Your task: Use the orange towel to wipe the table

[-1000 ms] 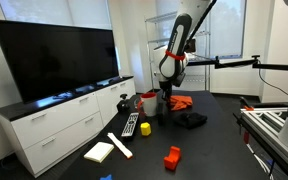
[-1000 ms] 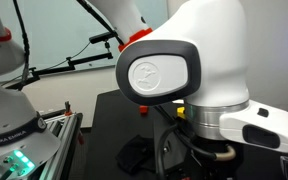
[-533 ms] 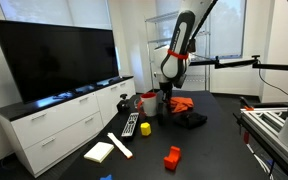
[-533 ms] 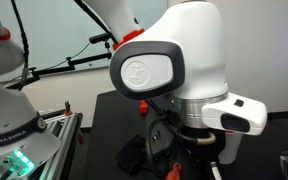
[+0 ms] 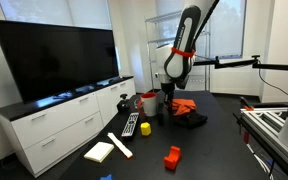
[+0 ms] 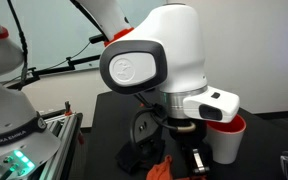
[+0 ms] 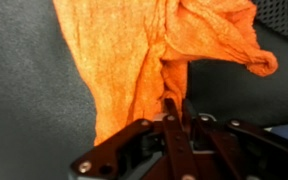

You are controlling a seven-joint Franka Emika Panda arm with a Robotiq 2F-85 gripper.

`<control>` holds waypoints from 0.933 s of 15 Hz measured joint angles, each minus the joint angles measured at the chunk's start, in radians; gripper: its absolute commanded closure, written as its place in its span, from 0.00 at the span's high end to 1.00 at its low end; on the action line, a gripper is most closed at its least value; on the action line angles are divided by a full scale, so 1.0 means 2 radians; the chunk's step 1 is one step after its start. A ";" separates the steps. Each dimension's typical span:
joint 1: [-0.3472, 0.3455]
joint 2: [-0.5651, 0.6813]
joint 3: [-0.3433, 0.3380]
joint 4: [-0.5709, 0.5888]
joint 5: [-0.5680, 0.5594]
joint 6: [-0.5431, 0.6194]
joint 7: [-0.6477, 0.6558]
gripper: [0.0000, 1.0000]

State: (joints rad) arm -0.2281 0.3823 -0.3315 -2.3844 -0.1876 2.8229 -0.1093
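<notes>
The gripper (image 7: 174,106) is opening slightly at the towel (image 7: 134,50): in the wrist view its two fingers stand almost together with a raised fold of orange cloth between them, while the rest of the cloth spreads flat and rumpled on the table (image 7: 24,95) ahead of the fingers. In an exterior view the towel (image 5: 181,102) lies on the table (image 5: 219,140) just beside the black cloth (image 5: 192,119), on that cloth's far side, with the arm standing upright over it and the gripper low at the towel's edge. Judging by this, the towel is not firmly in hand for wiping, since the fingers are opening. How much of the table has been wiped cannot be told; no spill or streak shows on the dark top to mark progress. What seems left is to grip the towel firmly and drag it across the bare top near the black cloth without snagging it, then let go. The fingers take in only a narrow fold, so the towel may slip free under a hard drag.
</notes>
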 measured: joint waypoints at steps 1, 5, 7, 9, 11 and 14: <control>-0.003 -0.007 -0.001 -0.007 0.000 0.002 -0.001 0.52; -0.017 -0.041 -0.020 -0.031 -0.001 0.006 -0.004 0.82; -0.020 -0.052 -0.035 -0.035 -0.001 0.006 -0.003 0.97; -0.020 -0.056 -0.045 -0.035 -0.003 0.006 0.000 1.00; -0.018 -0.057 -0.049 -0.035 -0.009 0.007 0.007 1.00; -0.012 -0.056 -0.058 -0.037 -0.036 0.009 0.031 1.00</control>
State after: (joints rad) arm -0.2526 0.2705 -0.4471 -2.4576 -0.2602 2.8409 -0.0466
